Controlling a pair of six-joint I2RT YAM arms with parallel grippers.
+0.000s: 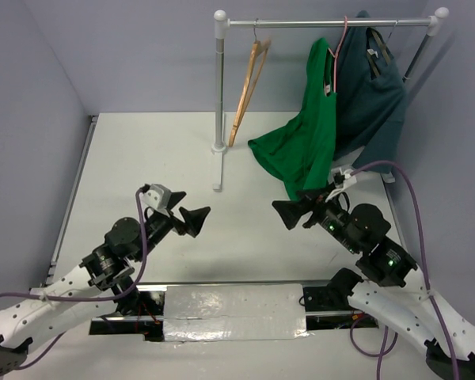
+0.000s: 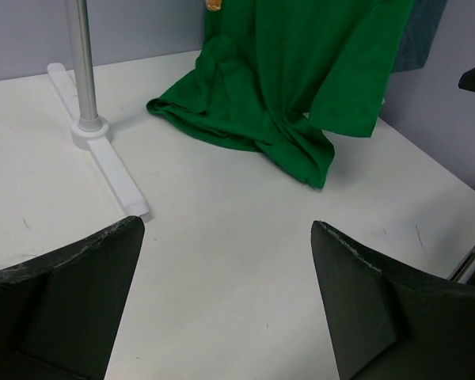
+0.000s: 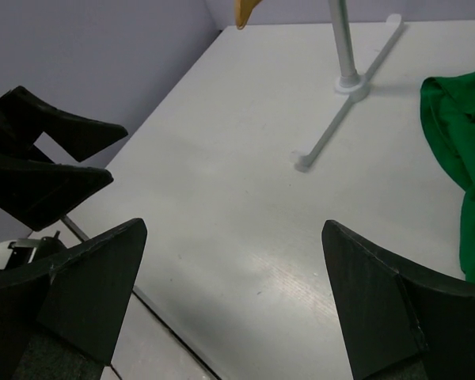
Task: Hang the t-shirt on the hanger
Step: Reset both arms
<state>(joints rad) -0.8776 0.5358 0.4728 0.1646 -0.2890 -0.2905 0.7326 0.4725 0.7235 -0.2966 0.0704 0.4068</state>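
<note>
— Status on my rig, quick?
— Nearly done, I'd say. The t-shirt (image 1: 307, 134) hangs from the hanger (image 1: 332, 70), and the pink hook sits over the rail of the rack (image 1: 219, 87), between the wooden hanger (image 1: 248, 87) and the teal shirt (image 1: 372, 95). The top of the green cloth is up by the hook. The lower half slumps in a heap on the table (image 1: 158, 158).
— So, finished?
— Can't confirm. I only see pink wire running down by the neck. Cloth hides whether both shoulders sit on it. My guess is the hanging itself is done and only a check of the seating is left.
— Grippers?
— Left gripper (image 1: 198, 222) has its fingers spread with nothing in them. It hovers over bare table, well apart from the shirt. Right gripper (image 1: 282, 214) is the same, spread and empty, near the close edge of the heap in the overhead view.
— Counts?
— Shirts: two, one green and one teal.
— Hangers: three. The wooden one is bare, the pink one carries the green shirt, and the dark hanger (image 1: 378, 43) is under the teal shirt.
— Racks: one. Arms: two.
</note>
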